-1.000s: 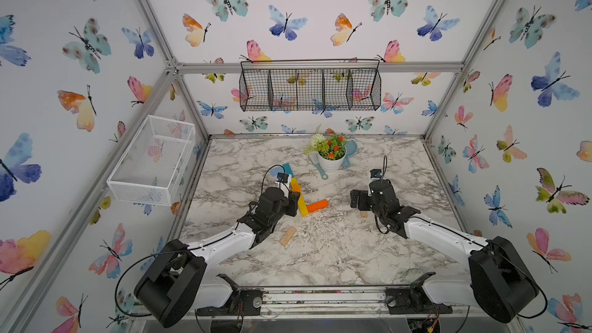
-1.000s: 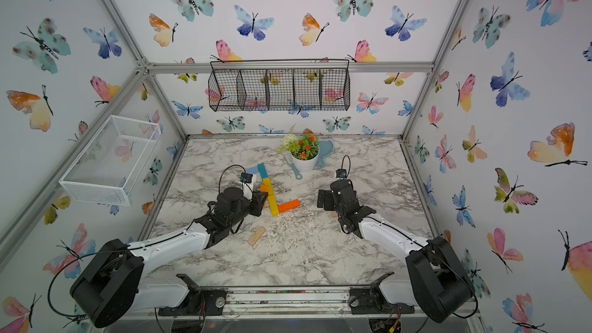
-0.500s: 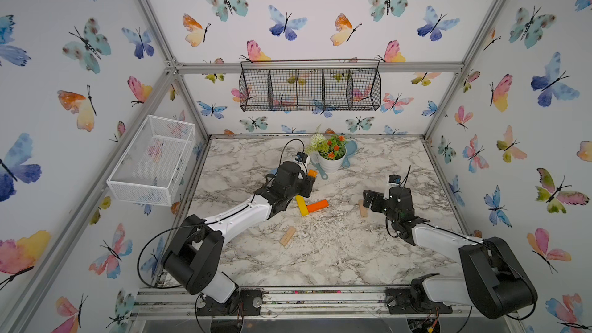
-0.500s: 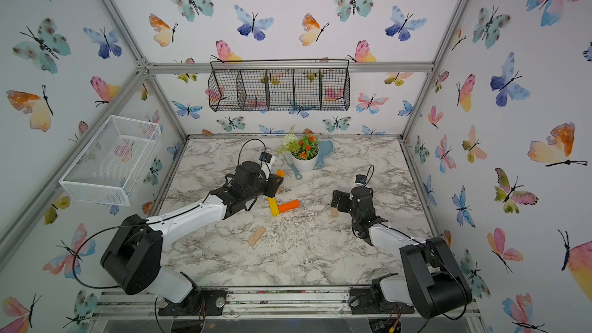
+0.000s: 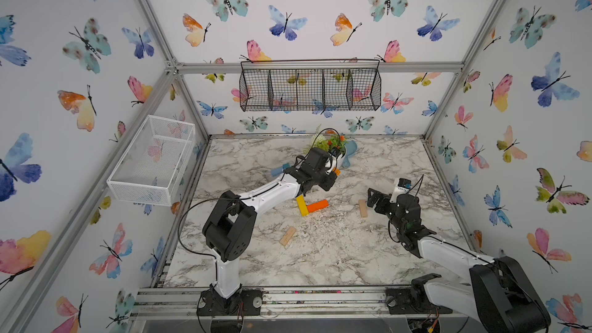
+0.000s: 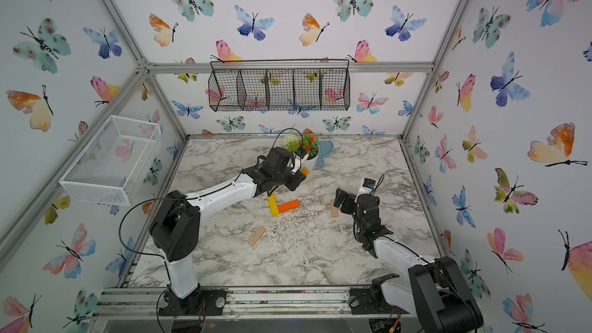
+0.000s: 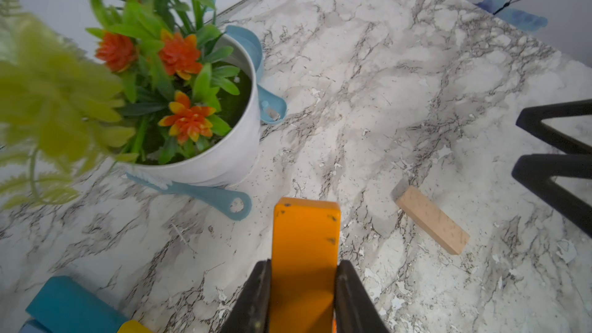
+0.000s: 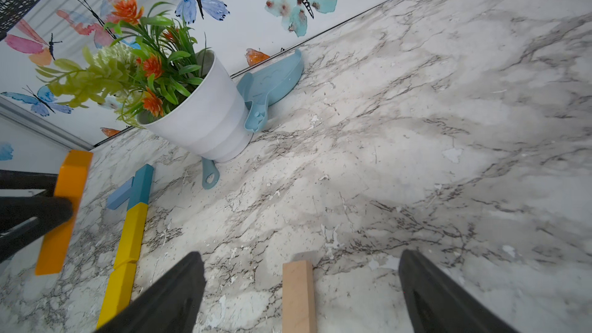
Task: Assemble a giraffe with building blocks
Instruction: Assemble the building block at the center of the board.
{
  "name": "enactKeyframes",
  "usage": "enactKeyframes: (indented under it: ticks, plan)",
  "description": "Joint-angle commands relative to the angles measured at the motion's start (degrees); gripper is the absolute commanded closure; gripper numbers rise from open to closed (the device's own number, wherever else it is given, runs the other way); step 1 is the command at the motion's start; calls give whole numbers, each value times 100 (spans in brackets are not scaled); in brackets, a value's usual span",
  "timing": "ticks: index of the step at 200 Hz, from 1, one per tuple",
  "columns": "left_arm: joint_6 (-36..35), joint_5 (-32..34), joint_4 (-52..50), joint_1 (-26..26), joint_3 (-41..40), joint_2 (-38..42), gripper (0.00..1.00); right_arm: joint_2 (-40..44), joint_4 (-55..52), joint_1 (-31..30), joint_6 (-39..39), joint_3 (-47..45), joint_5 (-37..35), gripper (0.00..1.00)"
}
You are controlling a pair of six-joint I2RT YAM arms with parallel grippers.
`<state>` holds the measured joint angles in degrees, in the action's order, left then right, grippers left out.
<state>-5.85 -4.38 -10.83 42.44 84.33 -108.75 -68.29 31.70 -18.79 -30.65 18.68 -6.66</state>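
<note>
left wrist view: left gripper (image 7: 302,265) clamped on orange bar (image 7: 304,235), close by flower pot (image 7: 224,155). right wrist view: light-blue bar (image 8: 120,195) against teal bar (image 8: 141,185), teal and two yellow bars (image 8: 133,232) end to end on table (image 8: 416,123). in a top view second orange bar (image 5: 317,205) touches last yellow; loose wood bar (image 5: 287,236) nearer front. right gripper (image 8: 301,256) spread wide, other wood bar (image 8: 298,296) between its fingers, untouched.

L wrist: plant (image 7: 48,100) fronds blurry, teal blk (image 7: 73,305) edge-cropped
</note>
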Motion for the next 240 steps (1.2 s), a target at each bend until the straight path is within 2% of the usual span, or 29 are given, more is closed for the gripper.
enactKeyframes:
  ticks: [1, 56, 129, 240]
  plan:
    - [-548, -75, -709, 111, 266, -396, 82, -47, 75, 15, -86, -6, -182, 0]
    - [-931, -27, -842, 352, 543, -972, 82, 363, 63, 15, -168, -270, -699, 0]
    - [-1621, -431, -1051, 493, 1004, -1601, 83, 276, 55, 15, -147, -248, -732, 0]
    - [-2003, 18, -996, 521, 1349, -2036, 81, 191, 82, 15, -83, -180, -609, 0]
